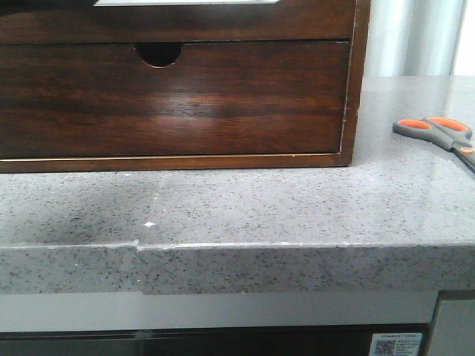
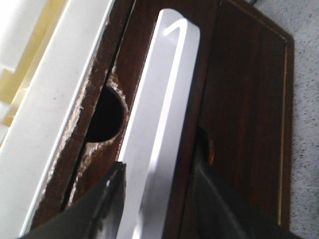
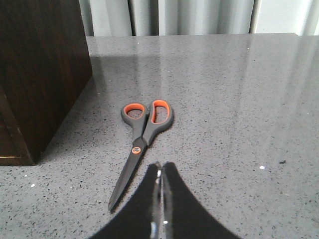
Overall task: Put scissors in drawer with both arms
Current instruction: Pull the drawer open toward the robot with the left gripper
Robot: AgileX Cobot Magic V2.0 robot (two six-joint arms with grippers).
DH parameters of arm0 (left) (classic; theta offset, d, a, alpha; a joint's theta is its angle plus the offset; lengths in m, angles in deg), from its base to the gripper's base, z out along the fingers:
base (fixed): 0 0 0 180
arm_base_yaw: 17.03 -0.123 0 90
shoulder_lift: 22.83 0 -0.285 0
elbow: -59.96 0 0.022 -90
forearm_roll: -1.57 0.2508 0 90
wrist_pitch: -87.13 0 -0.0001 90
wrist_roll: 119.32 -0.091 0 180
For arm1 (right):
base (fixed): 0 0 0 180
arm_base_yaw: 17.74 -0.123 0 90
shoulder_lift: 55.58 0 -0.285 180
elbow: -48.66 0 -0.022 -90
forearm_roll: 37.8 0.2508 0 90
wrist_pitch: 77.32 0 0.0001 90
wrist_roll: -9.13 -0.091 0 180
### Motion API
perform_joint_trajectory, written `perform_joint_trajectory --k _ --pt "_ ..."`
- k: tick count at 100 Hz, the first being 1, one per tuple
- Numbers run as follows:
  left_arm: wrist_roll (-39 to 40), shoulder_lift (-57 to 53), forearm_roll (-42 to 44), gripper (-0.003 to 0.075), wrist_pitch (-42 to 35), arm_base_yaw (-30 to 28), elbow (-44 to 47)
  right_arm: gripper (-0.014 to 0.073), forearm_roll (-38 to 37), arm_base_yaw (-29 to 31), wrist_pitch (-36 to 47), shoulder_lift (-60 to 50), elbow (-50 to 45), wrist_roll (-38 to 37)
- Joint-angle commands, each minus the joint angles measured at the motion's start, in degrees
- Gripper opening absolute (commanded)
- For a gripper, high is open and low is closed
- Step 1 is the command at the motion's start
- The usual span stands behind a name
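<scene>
Right gripper [image 3: 160,199] pressed together, just short of scissors [image 3: 141,144]; blades toward it, handles away. Left gripper [image 2: 157,189] spread around drawer [image 2: 159,124] edge.

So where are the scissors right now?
The scissors lie flat on the grey counter at the far right of the front view, just right of the wooden drawer cabinet. The right pincer hovers beside their blades, not touching.

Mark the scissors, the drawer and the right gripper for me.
scissors [image 3: 141,141], right wrist view, on the handle shank just above the orange pivot.
drawer [image 2: 159,124], left wrist view, on the pale inside seen through its long cut-out.
right gripper [image 3: 160,172], right wrist view, at the meeting fingertips.
</scene>
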Motion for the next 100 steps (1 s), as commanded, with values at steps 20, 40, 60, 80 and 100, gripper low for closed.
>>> perform_joint_trajectory --k 20,40,60,80,100 --pt "0.24 2.39 1.63 0.0288 0.06 0.46 -4.08 -0.0061 0.21 0.24 3.74 0.96 2.06 0.28" --pt "0.24 2.53 2.41 0.009 0.52 0.46 -4.08 -0.0061 0.21 0.24 3.61 0.96 2.06 0.28" --pt "0.24 2.53 2.41 -0.0022 1.62 0.46 -4.08 -0.0061 0.21 0.24 3.61 0.96 2.06 0.28" --pt "0.24 2.53 2.41 -0.0022 1.62 0.46 -4.08 -0.0061 0.21 0.24 3.61 0.96 2.06 0.28" --pt "0.35 2.53 2.17 -0.0022 1.62 0.71 -4.08 -0.0061 0.21 0.24 3.53 0.96 2.06 0.28"
